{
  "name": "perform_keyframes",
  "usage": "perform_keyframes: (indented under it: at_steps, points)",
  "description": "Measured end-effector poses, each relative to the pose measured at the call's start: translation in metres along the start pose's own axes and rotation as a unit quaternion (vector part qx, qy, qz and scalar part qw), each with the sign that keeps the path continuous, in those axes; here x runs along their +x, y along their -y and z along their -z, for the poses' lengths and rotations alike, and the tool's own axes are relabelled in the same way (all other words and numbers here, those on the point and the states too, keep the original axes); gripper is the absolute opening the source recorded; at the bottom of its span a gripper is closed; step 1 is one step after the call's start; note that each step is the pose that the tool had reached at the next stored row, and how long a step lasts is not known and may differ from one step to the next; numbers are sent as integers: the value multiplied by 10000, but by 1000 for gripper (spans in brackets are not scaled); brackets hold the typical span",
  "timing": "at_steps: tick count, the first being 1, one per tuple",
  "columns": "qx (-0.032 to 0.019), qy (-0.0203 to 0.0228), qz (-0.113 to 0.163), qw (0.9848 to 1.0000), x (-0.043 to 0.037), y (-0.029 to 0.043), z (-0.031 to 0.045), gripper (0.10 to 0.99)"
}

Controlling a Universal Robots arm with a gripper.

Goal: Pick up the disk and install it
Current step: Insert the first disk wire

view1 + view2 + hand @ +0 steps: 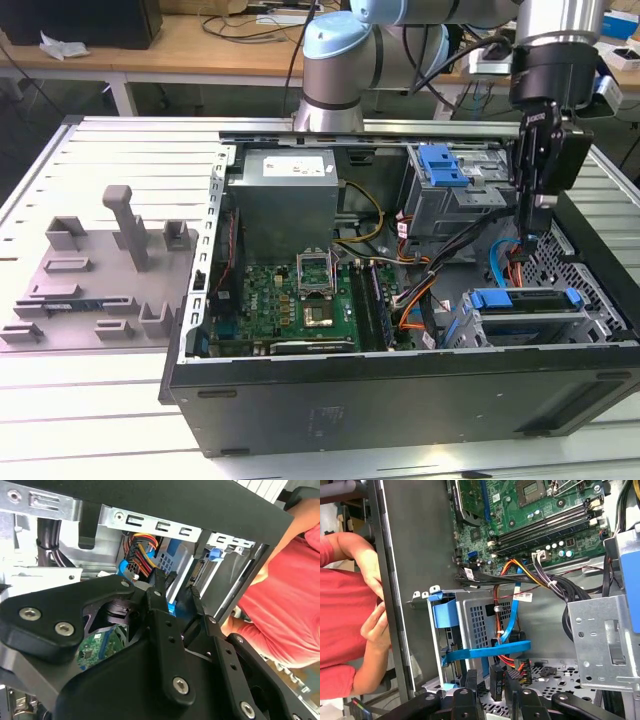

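The disk (525, 299), framed by its blue carrier, lies in the drive cage at the near corner of the open computer case (400, 395), on the exterior view's right. In the first wrist view the carrier's blue end tab (445, 613) sticks out of the perforated cage. My gripper (528, 236) hangs point-down just above and behind the disk, apart from it. Both wrist views show my gripper (177, 585) (491, 676) closed on a black cable connector, held between its fingers.
Orange and blue cables (510, 265) lie beneath the gripper. A second bay with a blue latch (443, 165) stands behind it. The motherboard (310, 290), a grey fixture with a post (125, 225), and a red-sleeved person's hand (375, 625) are nearby.
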State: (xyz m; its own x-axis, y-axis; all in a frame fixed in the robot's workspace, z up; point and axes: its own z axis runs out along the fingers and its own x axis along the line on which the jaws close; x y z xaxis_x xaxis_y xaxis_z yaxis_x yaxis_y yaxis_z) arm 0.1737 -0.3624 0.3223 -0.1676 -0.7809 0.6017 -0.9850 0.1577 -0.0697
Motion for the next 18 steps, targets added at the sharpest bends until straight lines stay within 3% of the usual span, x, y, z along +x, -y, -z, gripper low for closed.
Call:
perform_keyframes:
  at_steps: [2,7,12,18]
  points:
    - [9,-53,-3,10000,-41,-8,21,353]
    - [19,-115,-5,9999,-84,-14,-6,353]
    - [26,-135,-1,9999,-100,-17,3,353]
    - [76,-147,58,9998,-115,-19,3,353]
